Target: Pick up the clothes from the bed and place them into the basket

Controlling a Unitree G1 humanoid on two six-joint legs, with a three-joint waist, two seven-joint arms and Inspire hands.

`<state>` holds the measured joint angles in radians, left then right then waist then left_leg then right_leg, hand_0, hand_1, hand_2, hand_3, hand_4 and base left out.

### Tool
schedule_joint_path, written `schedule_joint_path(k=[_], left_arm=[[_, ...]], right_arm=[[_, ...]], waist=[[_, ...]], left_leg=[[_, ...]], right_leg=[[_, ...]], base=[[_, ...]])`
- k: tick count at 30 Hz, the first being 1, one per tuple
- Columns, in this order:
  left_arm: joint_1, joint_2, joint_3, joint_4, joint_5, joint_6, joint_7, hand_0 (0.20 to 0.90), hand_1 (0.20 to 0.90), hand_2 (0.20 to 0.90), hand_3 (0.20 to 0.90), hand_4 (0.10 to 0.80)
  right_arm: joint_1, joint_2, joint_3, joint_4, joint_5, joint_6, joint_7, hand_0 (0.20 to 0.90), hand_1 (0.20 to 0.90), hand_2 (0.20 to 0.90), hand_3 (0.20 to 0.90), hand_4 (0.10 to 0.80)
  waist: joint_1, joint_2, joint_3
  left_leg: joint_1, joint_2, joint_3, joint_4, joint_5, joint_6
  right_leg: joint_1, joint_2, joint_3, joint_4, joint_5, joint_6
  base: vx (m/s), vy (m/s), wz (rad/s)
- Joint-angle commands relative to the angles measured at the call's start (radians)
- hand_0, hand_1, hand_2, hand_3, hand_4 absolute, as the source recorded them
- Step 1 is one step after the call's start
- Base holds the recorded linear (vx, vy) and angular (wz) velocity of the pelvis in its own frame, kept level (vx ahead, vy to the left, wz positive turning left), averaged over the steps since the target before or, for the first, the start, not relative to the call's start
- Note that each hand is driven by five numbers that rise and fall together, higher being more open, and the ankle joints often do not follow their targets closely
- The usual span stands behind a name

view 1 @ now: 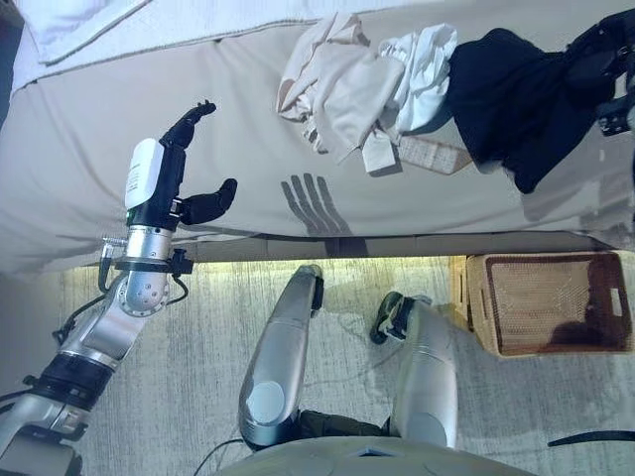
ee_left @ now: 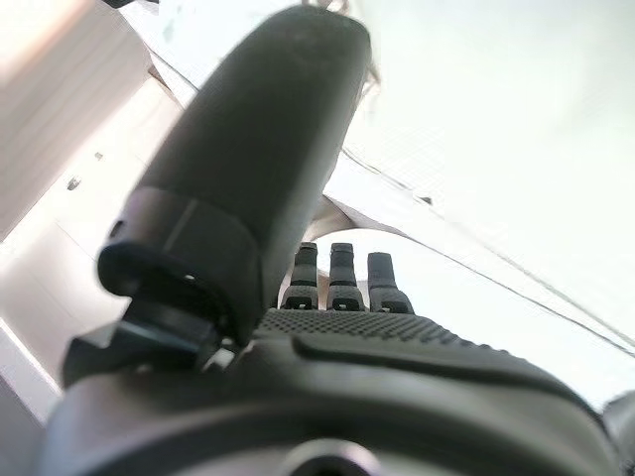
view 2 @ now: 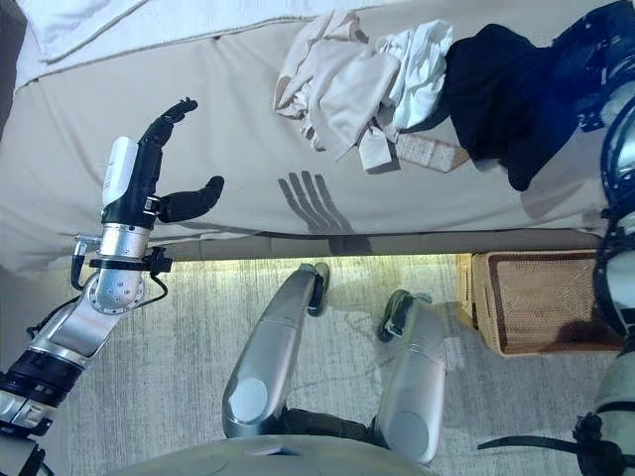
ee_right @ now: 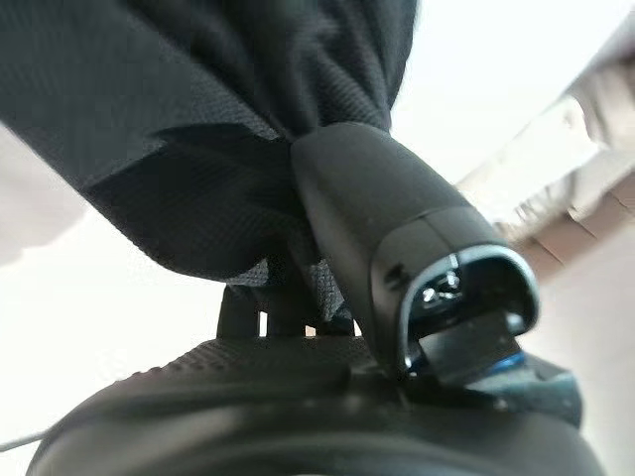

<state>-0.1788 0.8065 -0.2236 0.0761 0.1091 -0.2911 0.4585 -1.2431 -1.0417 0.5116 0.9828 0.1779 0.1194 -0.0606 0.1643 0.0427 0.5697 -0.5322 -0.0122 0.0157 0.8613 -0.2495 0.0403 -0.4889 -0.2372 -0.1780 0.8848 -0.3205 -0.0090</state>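
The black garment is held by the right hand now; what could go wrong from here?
1. The black garment lies against the white garment, so lifting may drag that one off the bed.
2. The right hand pinches only a fold between its thumb and fingers; the cloth could slip.
3. The basket stands on the floor below the bed edge; hanging cloth may land on its rim or outside.
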Motion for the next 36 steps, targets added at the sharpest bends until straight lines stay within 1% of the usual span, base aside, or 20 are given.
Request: schedule_joint_path(k=[1,4,7,9,11,12,13,15,21,24,27,28,31,33,36], left_arm=[[0.017,0.017,0.061,-0.051,-0.038,-0.027,0.009,0.900,0.900,0.900,0.900,0.800],[0.021,0.011,0.060,-0.035,-0.037,-0.005,-0.010,0.900,0.900,0.900,0.900,0.800],[0.042,0.000,0.071,-0.026,-0.037,0.000,-0.023,0.900,0.900,0.900,0.900,0.800],[0.056,-0.011,0.078,-0.018,-0.030,-0.003,-0.031,0.900,0.900,0.900,0.900,0.800],[0.068,-0.025,0.080,-0.007,-0.019,0.000,-0.039,0.900,0.900,0.900,0.900,0.800],[0.069,-0.026,0.080,-0.006,-0.018,0.001,-0.040,0.900,0.900,0.900,0.900,0.800],[0.073,-0.030,0.080,0.000,-0.016,0.002,-0.041,0.900,0.900,0.900,0.900,0.800],[0.075,-0.034,0.074,0.015,-0.015,-0.001,-0.037,0.900,0.900,0.900,0.900,0.800],[0.066,-0.043,0.061,0.063,-0.018,-0.010,-0.023,0.900,0.900,0.900,0.900,0.800],[0.048,-0.050,0.047,0.102,-0.022,-0.028,-0.022,0.900,0.900,0.900,0.900,0.800],[0.042,-0.055,0.039,0.127,-0.016,-0.044,-0.031,0.900,0.900,0.900,0.900,0.800],[0.038,-0.059,0.034,0.140,-0.011,-0.051,-0.031,0.900,0.900,0.900,0.900,0.800],[0.027,-0.062,0.028,0.156,-0.008,-0.063,-0.032,0.900,0.900,0.900,0.900,0.800],[0.024,-0.061,0.027,0.163,-0.001,-0.073,-0.031,0.900,0.900,0.900,0.900,0.800],[0.021,-0.061,0.029,0.178,-0.002,-0.085,-0.031,0.900,0.900,0.900,0.900,0.800]], right_arm=[[0.045,-0.088,-0.049,-0.064,0.039,-0.068,-0.063,0.300,0.300,0.300,0.200,0.100],[0.091,-0.108,-0.089,-0.082,0.049,-0.069,-0.062,0.300,0.300,0.300,0.200,0.100],[0.131,-0.136,-0.118,-0.110,0.072,-0.075,-0.057,0.300,0.300,0.300,0.200,0.100],[0.161,-0.149,-0.146,-0.125,0.060,-0.085,-0.048,0.300,0.300,0.300,0.200,0.100],[0.180,-0.170,-0.154,-0.148,0.065,-0.090,-0.045,0.300,0.300,0.300,0.200,0.100],[0.184,-0.175,-0.158,-0.153,0.067,-0.091,-0.045,0.300,0.300,0.300,0.200,0.100],[0.190,-0.185,-0.166,-0.161,0.071,-0.091,-0.040,0.300,0.300,0.300,0.200,0.100],[0.196,-0.206,-0.174,-0.167,0.082,-0.102,-0.034,0.300,0.300,0.300,0.200,0.100],[0.202,-0.251,-0.195,-0.203,0.101,-0.131,-0.041,0.300,0.300,0.300,0.200,0.100],[0.198,-0.276,-0.200,-0.222,0.104,-0.151,-0.035,0.300,0.300,0.300,0.200,0.100],[0.198,-0.294,-0.204,-0.237,0.109,-0.156,-0.027,0.300,0.300,0.300,0.200,0.100],[0.210,-0.301,-0.218,-0.261,0.103,-0.154,-0.026,0.300,0.300,0.300,0.200,0.100],[0.257,-0.306,-0.260,-0.301,0.084,-0.151,-0.030,0.300,0.300,0.300,0.200,0.100],[0.281,-0.307,-0.285,-0.316,0.080,-0.150,-0.033,0.300,0.300,0.300,0.200,0.100],[0.339,-0.306,-0.336,-0.364,0.083,-0.140,-0.042,0.300,0.300,0.300,0.200,0.100]], waist=[[0.002,-0.056,-0.230],[-0.008,-0.072,-0.263],[-0.016,-0.084,-0.293],[-0.022,-0.089,-0.313],[-0.034,-0.100,-0.347],[-0.036,-0.102,-0.354],[-0.042,-0.104,-0.364],[-0.053,-0.110,-0.385],[-0.094,-0.114,-0.444],[-0.122,-0.114,-0.476],[-0.136,-0.113,-0.491],[-0.150,-0.111,-0.498],[-0.168,-0.110,-0.505],[-0.173,-0.111,-0.505],[-0.195,-0.108,-0.506]], left_leg=[[0.102,0.008,0.024,-0.043,-0.038,0.006],[0.181,0.008,0.026,-0.122,-0.040,0.006],[0.245,0.009,0.026,-0.205,-0.024,-0.001],[0.287,0.013,0.032,-0.260,-0.007,-0.009],[0.345,0.018,0.043,-0.347,0.015,-0.020],[0.353,0.018,0.044,-0.368,0.028,-0.022],[0.378,0.022,0.052,-0.393,0.025,-0.026],[0.420,0.025,0.060,-0.458,0.048,-0.034],[0.505,0.035,0.075,-0.598,0.103,-0.051],[0.546,0.038,0.089,-0.678,0.134,-0.058],[0.564,0.038,0.095,-0.718,0.148,-0.061],[0.575,0.038,0.099,-0.744,0.156,-0.062],[0.593,0.038,0.110,-0.786,0.166,-0.063],[0.598,0.038,0.116,-0.802,0.170,-0.061],[0.604,0.037,0.131,-0.810,0.166,-0.055]], right_leg=[[0.126,0.058,-0.089,-0.066,0.030,-0.059],[0.222,0.075,-0.086,-0.175,0.052,-0.052],[0.292,0.090,-0.082,-0.268,0.073,-0.044],[0.336,0.102,-0.081,-0.328,0.088,-0.038],[0.387,0.116,-0.075,-0.421,0.113,-0.024],[0.393,0.118,-0.075,-0.441,0.123,-0.022],[0.414,0.124,-0.071,-0.468,0.124,-0.016],[0.447,0.128,-0.066,-0.536,0.149,-0.007],[0.494,0.137,-0.032,-0.658,0.211,0.024],[0.509,0.141,-0.005,-0.724,0.253,0.048],[0.513,0.143,0.014,-0.755,0.275,0.060],[0.513,0.144,0.028,-0.776,0.292,0.069],[0.509,0.142,0.047,-0.808,0.319,0.086],[0.506,0.143,0.054,-0.817,0.326,0.090],[0.498,0.149,0.080,-0.824,0.333,0.093]], base=[[0.030,-0.006,-0.20],[0.041,-0.012,-0.15],[0.055,-0.006,-0.13],[0.033,0.001,-0.09],[0.022,0.016,-0.10],[0.020,0.021,-0.09],[0.012,0.017,-0.06],[0.002,0.033,-0.13],[-0.033,0.047,-0.11],[-0.034,0.057,-0.14],[-0.027,0.049,-0.19],[-0.035,0.053,-0.25],[-0.035,0.034,-0.23],[-0.035,0.011,-0.13],[-0.027,0.012,-0.17]])
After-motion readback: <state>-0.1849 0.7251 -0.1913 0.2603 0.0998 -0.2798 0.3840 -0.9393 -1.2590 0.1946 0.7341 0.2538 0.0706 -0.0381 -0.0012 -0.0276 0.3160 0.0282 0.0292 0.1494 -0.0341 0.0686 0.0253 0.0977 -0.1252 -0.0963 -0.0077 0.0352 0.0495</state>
